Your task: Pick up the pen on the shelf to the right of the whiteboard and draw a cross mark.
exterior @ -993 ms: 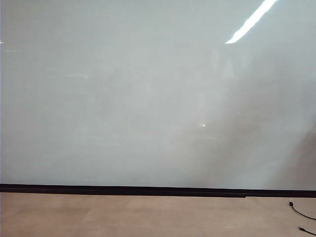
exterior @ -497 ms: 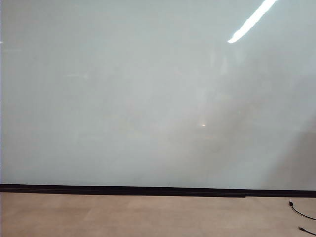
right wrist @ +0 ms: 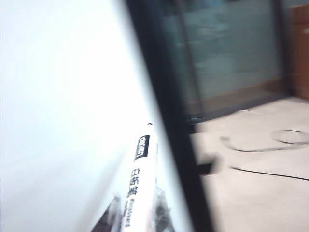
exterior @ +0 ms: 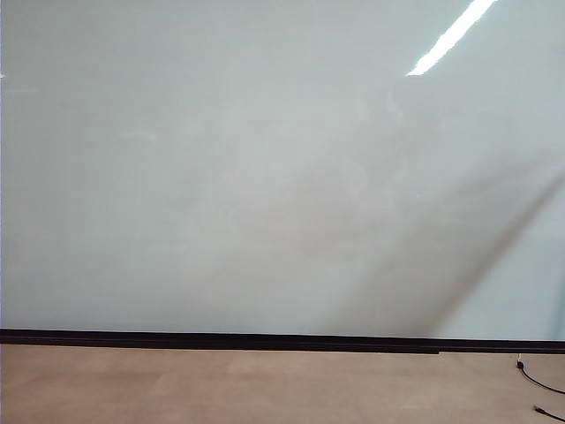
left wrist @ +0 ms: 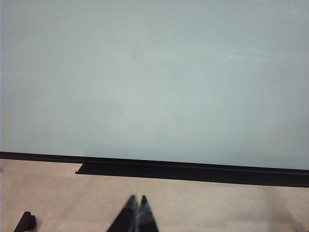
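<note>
Filling nearly the whole exterior view, the whiteboard [exterior: 265, 177] is 1 glossy, pale grey-white sheet with no drawn line to be seen on it. A bright slanted light reflection [exterior: 452, 37] sits at its upper right, and a broad dim shadow runs diagonally across its right half. A black strip [exterior: 265, 340] borders its lower edge, meeting the tan floor [exterior: 221, 389]. 2 ends of a thin black cable [exterior: 538, 382] lie on the floor at the far right.

No box, tray or other container shows in any view.

Item: the pen [right wrist: 136, 186]. Slim white barrel, black printed label band near the front, black characters along the body, small dark pointed tip. It is held in the right gripper [right wrist: 137, 212], whose 2 fingers [right wrist: 112, 212] are pressed against the barrel on both sides. The pen lies alongside the whiteboard's dark frame edge [right wrist: 164, 116]; the picture is blurred, and whether the tip touches the board cannot be told. The right gripper itself is out of the exterior view.

Item: the left gripper [left wrist: 137, 200]. Its 2 dark fingertips meet with nothing between them, low over the floor, facing the board and well short of it.
</note>
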`<state>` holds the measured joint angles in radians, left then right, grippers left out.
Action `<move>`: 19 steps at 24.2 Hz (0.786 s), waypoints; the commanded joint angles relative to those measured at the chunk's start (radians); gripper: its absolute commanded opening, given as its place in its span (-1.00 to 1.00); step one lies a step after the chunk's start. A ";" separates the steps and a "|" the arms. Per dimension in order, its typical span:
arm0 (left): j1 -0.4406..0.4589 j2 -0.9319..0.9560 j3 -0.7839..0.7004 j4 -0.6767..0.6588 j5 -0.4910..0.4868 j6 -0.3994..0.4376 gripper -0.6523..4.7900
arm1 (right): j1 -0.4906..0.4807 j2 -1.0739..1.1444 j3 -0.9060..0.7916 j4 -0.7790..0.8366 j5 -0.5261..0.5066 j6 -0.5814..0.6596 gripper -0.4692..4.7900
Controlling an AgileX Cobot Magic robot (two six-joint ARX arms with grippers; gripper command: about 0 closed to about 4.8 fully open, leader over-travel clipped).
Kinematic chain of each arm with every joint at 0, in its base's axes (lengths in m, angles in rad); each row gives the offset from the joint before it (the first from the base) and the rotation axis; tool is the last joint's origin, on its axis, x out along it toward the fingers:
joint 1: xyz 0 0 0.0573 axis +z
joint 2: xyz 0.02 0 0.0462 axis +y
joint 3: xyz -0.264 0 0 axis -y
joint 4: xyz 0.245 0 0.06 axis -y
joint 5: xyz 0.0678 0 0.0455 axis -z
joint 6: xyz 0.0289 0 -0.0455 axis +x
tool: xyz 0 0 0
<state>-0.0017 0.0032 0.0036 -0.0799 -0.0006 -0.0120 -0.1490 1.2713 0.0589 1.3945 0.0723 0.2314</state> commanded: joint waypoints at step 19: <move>0.000 0.000 0.003 0.006 0.004 0.004 -0.78 | 0.740 0.266 0.265 -0.027 0.007 0.286 -0.86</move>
<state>-0.0017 0.0032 0.0036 -0.0799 -0.0002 -0.0120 0.5896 1.5082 0.3187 1.2556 0.0856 0.4763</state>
